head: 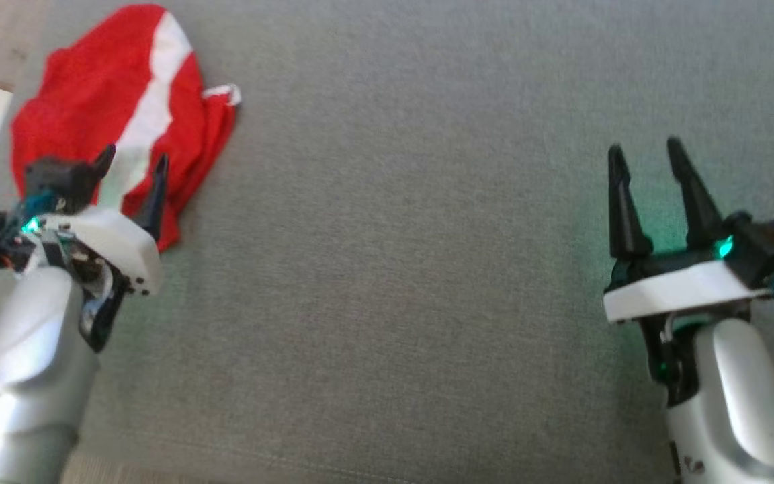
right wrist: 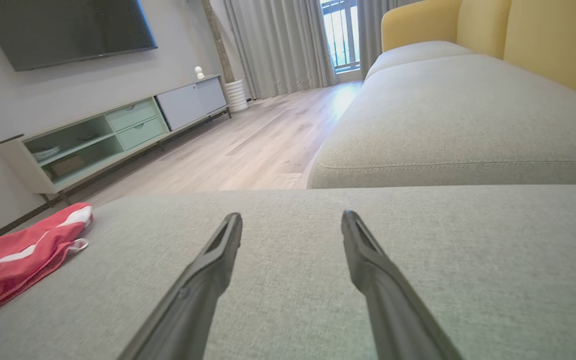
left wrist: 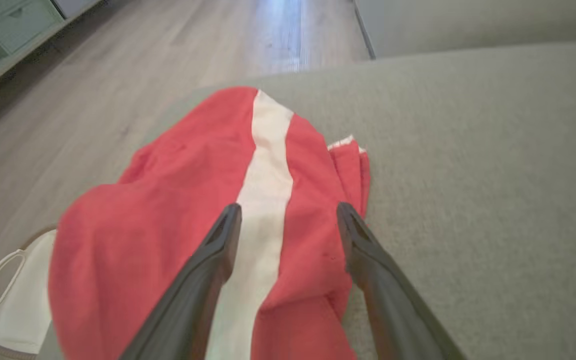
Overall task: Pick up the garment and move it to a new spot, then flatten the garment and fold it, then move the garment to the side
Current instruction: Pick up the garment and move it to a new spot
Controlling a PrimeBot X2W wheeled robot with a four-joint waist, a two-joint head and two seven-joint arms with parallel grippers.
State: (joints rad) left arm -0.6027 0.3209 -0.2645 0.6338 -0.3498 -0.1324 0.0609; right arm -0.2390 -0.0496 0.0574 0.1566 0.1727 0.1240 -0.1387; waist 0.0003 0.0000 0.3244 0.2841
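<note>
The garment (head: pixel 91 101) is red with a white stripe and lies crumpled at the far left corner of the grey cushion (head: pixel 394 235). My left gripper (head: pixel 133 161) hovers over its near edge, open, with nothing between the fingers. In the left wrist view the garment (left wrist: pixel 168 215) lies under the spread fingers (left wrist: pixel 218 250), the white stripe running between them. My right gripper (head: pixel 643 153) stands open over bare cushion at the right, well away from the cloth. The right wrist view shows the garment (right wrist: pixel 13 255) at the far left and its own gripper (right wrist: pixel 292 220) empty.
A white basket-like object (left wrist: pixel 13 295) sits off the cushion's left edge beside the garment. Wooden floor (right wrist: pixel 248 145) lies beyond the cushion. A second grey cushion (right wrist: pixel 458 125) with a yellow backrest (right wrist: pixel 543 40) adjoins ahead. A TV cabinet (right wrist: pixel 103 135) stands along the wall.
</note>
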